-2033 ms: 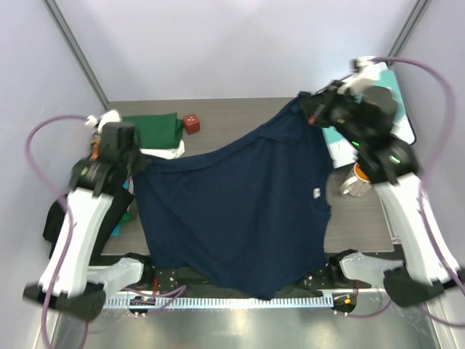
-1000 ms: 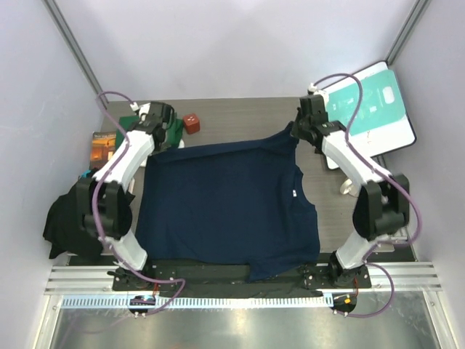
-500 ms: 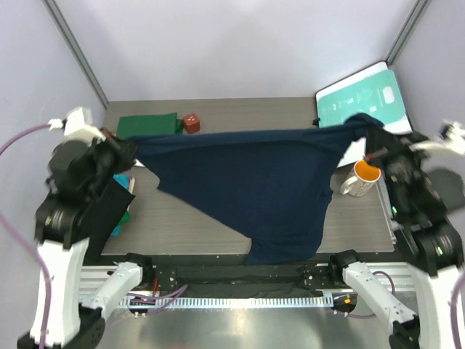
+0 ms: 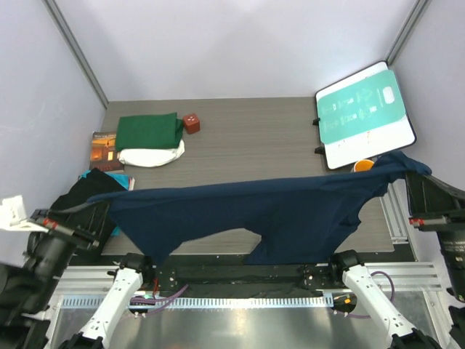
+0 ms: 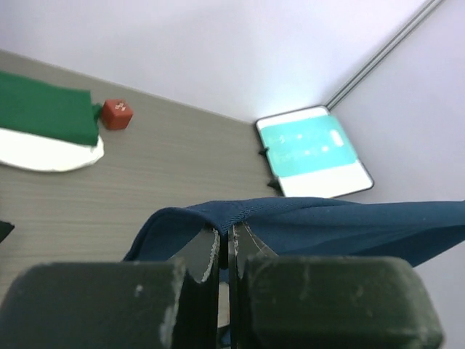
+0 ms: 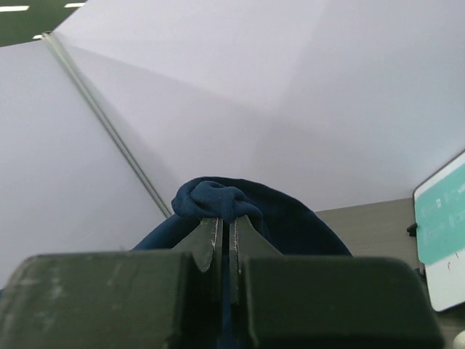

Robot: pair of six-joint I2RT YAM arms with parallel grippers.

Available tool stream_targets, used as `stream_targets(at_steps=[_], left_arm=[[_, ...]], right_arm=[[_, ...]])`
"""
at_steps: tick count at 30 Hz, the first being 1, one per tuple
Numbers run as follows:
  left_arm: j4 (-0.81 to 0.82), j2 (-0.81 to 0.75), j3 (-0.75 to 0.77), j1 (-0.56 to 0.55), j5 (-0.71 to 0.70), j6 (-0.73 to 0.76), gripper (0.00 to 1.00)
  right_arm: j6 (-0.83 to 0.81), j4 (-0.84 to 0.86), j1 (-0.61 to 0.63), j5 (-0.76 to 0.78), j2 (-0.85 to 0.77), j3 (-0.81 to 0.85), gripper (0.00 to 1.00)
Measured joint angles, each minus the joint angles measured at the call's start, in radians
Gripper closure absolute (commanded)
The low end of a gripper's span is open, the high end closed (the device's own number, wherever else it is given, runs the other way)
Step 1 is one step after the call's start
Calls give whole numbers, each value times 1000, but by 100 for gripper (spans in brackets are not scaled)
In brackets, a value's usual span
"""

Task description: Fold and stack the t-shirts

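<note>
The navy blue t-shirt (image 4: 276, 207) hangs stretched in the air between both arms, across the near part of the table. My left gripper (image 5: 226, 234) is shut on its left edge (image 5: 240, 212), low at the left. My right gripper (image 6: 224, 224) is shut on a bunched corner (image 6: 214, 196), high at the right. The dark green t-shirt (image 4: 149, 132) lies folded at the back left, on top of the folded cream-white t-shirt (image 4: 150, 155). Both also show in the left wrist view, the green one (image 5: 43, 107) and the cream-white one (image 5: 45, 150).
The teal-and-white board (image 4: 364, 115) leans at the back right. A small red block (image 4: 192, 122) sits beside the green shirt. A brown-orange book (image 4: 104, 141) and a dark cloth heap (image 4: 80, 196) lie at the left edge. An orange mug (image 4: 362, 165) peeks behind the shirt.
Both arms have pulled back towards the near edge and raised the navy shirt higher, stretching it into a narrow band; it already hung between them one second ago.
</note>
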Motion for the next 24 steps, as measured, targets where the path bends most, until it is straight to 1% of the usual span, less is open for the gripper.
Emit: stream_targets(at_steps=[8, 12, 14, 16, 19, 21, 24], left_arm=[[-51, -110, 115, 1, -3, -34, 100], [-35, -142, 155, -5, -20, -56, 99], [2, -150, 118, -13, -40, -63, 99], [61, -149, 22, -30, -80, -74, 100], [126, -114, -139, -57, -157, -78, 100], [157, -41, -217, -67, -220, -77, 100], [177, 171, -273, -67, -320, -64, 100]], right_arm=[[-20, -59, -1, -115, 2, 192, 99], [-28, -59, -2, -150, 10, 289, 99], [-39, -39, -3, -153, 16, 304, 99], [-51, -15, -2, -145, 39, 296, 99], [-69, 37, 0, -117, 105, 231, 99], [-80, 84, 2, -79, 183, 152, 99], [-89, 138, 5, 1, 366, 33, 99]])
